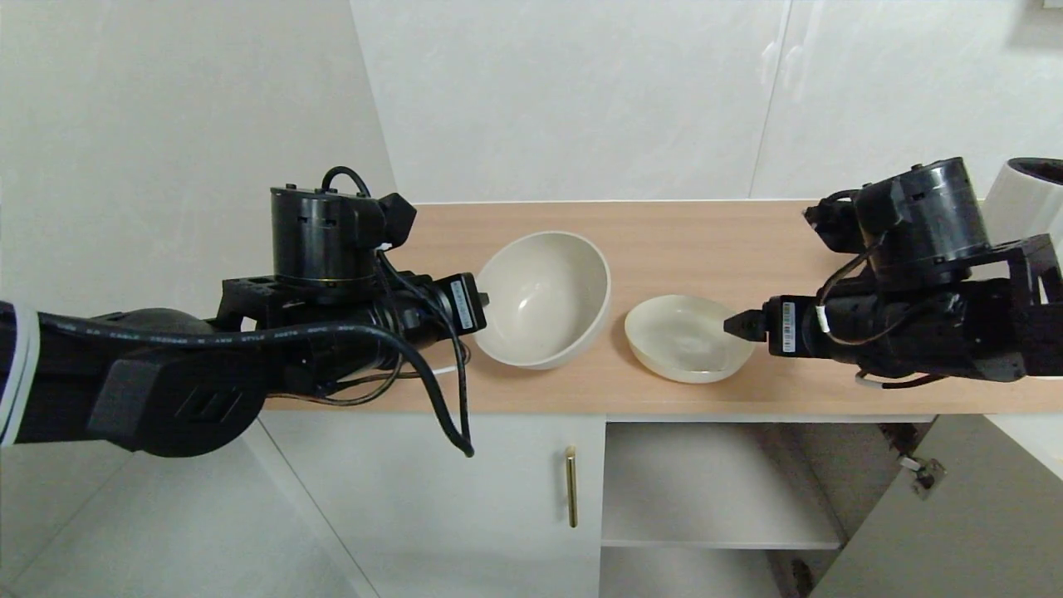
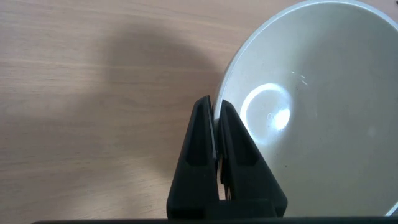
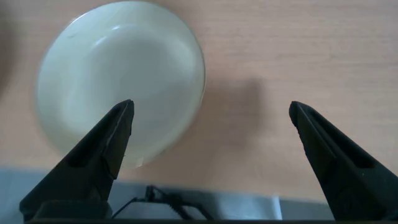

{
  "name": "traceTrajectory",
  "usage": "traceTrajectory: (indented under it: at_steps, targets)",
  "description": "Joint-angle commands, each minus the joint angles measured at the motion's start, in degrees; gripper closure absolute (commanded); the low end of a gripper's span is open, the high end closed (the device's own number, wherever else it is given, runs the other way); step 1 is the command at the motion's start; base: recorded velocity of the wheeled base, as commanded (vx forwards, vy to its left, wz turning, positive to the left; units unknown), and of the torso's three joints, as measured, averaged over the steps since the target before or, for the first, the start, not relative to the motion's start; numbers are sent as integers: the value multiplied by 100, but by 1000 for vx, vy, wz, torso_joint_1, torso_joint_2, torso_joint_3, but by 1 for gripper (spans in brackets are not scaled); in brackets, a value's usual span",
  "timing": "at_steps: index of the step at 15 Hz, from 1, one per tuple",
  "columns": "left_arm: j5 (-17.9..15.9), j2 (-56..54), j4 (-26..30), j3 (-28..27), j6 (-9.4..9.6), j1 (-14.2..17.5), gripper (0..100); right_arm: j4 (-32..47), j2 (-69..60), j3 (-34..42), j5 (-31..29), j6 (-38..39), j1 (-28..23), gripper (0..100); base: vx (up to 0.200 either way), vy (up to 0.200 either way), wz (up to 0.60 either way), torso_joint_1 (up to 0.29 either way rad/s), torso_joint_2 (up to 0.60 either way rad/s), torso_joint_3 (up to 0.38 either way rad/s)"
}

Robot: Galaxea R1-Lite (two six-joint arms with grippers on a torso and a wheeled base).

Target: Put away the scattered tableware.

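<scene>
At mid-frame of the head view, a wooden table point(image 1: 664, 241) ran across the picture. A large bowl point(image 1: 544, 299) sat tilted just left of centre, with its inside facing the camera. The left gripper point(image 1: 482, 301) came in from the left and met the bowl's left rim. A small dish point(image 1: 689, 336) lay flat just right of the bowl, the two close together but apart. The right gripper point(image 1: 735, 324) came in from the right, its tip at the dish's right rim. A white roll point(image 1: 1026, 199) stood at the upper right edge. A cabinet point(image 1: 432, 498) below the table had a gold handle point(image 1: 571, 486), and a bare shelf point(image 1: 714, 490) showed in its open right half.

Left wrist view: the left gripper point(image 2: 216, 121) had its fingers point(image 2: 202, 137) pressed together on the rim of the large bowl point(image 2: 311, 112), pinching it, one finger inside and one outside. The table point(image 2: 93, 93) was bare beside it.

Right wrist view: the right gripper point(image 3: 211, 107) had its fingers point(image 3: 112, 143) spread wide and gripped nothing. One finger was over the small dish point(image 3: 118, 68), the other over the bare table point(image 3: 298, 50).
</scene>
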Motion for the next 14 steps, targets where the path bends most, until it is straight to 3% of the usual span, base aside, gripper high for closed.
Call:
traceTrajectory:
  at_steps: [1,7,8,14]
  targets:
    - [6,-46,-4,-5,-9,1,100,-5,377,-72,-32,15,2,0,0,0,0,0,0,0]
    - [6,-81,5,4,-1,1,100,-111,526,-90,-32,68,-6,0,0,0,0,0,0,0]
    - [6,-107,5,4,-1,1,100,-128,535,-90,-23,85,-15,100,0,0,0,0,0,0]
    - [6,-107,5,13,-9,1,100,-164,517,-107,21,156,-15,100,0,0,0,0,0,0]
